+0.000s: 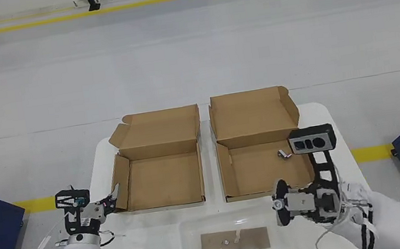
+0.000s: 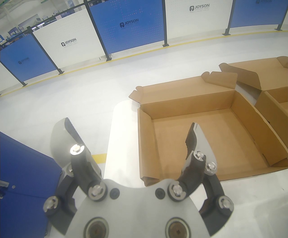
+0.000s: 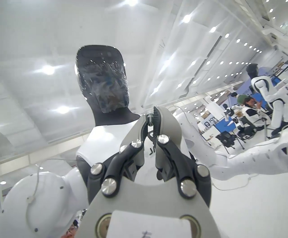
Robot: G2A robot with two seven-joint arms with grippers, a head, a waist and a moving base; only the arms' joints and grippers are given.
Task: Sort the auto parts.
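Right gripper point(image 3: 151, 112): the jaws are closed on a small metal part point(image 3: 149, 119), a short ribbed cylinder pinched at the fingertips. The gripper is turned upward, toward the robot's head. In the top view this arm is at the table's 5 o'clock corner.

Right box point(image 1: 261, 170): open cardboard, at 12 o'clock from the right gripper. A bent metal piece point(image 1: 285, 153) lies on its floor near the 3 o'clock wall.

Clear tray point(image 1: 192, 227): at 9 o'clock from the right gripper, along the table's near edge. It holds a cardboard strip point(image 1: 248, 239) with a small pale part point(image 1: 225, 240) on it.

Left gripper point(image 2: 130, 123): the jaws are spread wide and hold nothing. It is above the table point(image 1: 146, 233) at the 8 o'clock corner.

Left box point(image 2: 202, 139): open cardboard, at 2 o'clock from the left gripper. It is just beside the right box.
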